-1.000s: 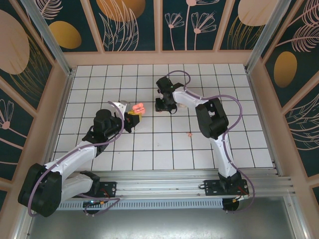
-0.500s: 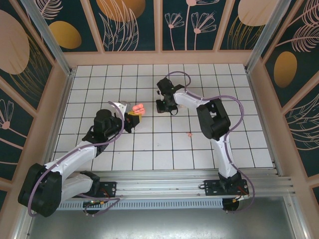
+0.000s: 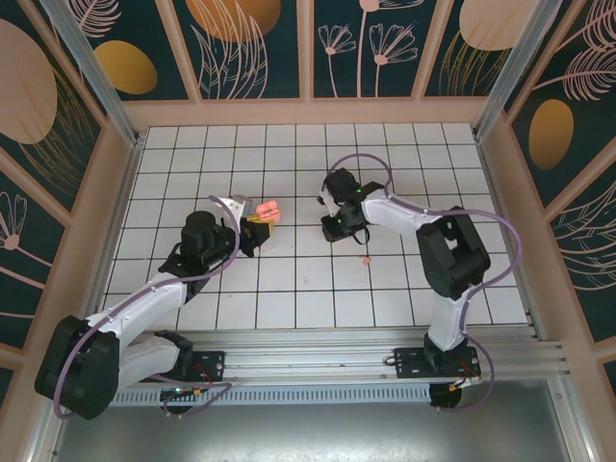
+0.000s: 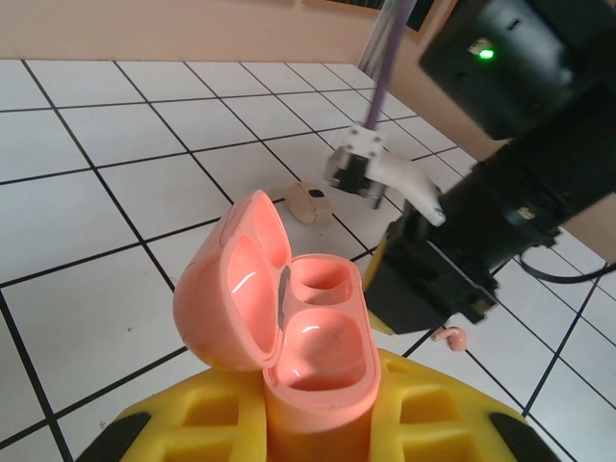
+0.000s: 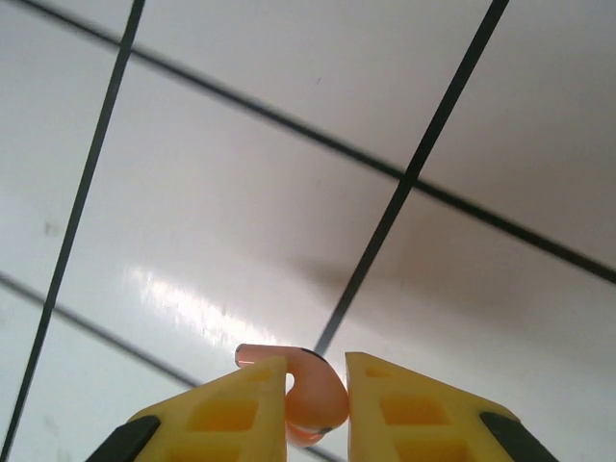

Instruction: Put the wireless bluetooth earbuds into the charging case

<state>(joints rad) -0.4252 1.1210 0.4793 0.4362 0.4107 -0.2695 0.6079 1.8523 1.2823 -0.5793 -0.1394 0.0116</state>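
Observation:
My left gripper is shut on the base of a salmon-pink charging case, left of the floor's middle. In the left wrist view the case stands upright between the yellow fingers, with its lid swung open to the left and both wells bare. My right gripper hovers to the right of the case. Its yellow fingers are shut on a salmon-pink earbud, whose stem pokes out to the left above the tiles. A second pink earbud lies on the floor, also seen in the left wrist view.
A pale beige charging case lies on a tile beyond the pink one. The white tiled floor is ringed by low walls with aluminium posts. The right arm's black wrist hangs close to the right of the case.
The right gripper closed on the pink earbud, then moved right and toward the near edge with it. The left arm and the case have not moved.

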